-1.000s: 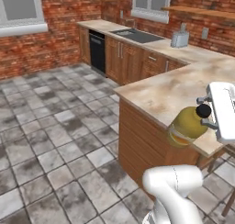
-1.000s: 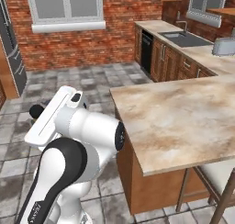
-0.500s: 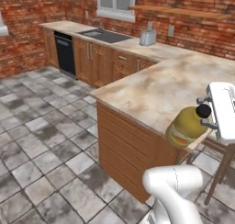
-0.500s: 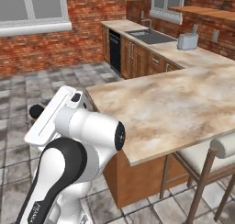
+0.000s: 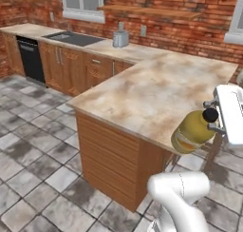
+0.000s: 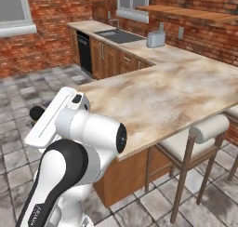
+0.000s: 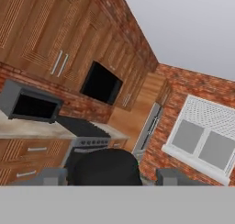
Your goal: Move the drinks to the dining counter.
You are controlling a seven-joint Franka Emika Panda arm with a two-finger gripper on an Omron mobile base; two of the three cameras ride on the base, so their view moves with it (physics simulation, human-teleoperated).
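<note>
The yellow juice bottle (image 5: pixel 191 132) with its black cap (image 5: pixel 210 114) hangs in the air off the near corner of the dining counter (image 5: pixel 152 91), at about the height of the top. My gripper (image 5: pixel 211 118) is shut on the bottle's neck from the right. In the hand view the black cap (image 7: pixel 108 165) sits between my two fingertips (image 7: pixel 49 177). The dining counter (image 6: pixel 176 89) is a broad beige marbled top on a ribbed wooden base.
A cream-cushioned stool (image 6: pixel 202 130) stands at the counter's right edge. Against the far brick wall are a toaster (image 5: pixel 120 38), a sink (image 5: pixel 76 36) and a dishwasher (image 5: pixel 29 60). Tiled floor lies to the left. The hand view faces a microwave (image 7: pixel 30 103) and wooden cabinets.
The whole picture has shifted, so the base has driven and turned: the dining counter now lies closer and more centred. The juice bottle stays in my gripper in the same spot.
</note>
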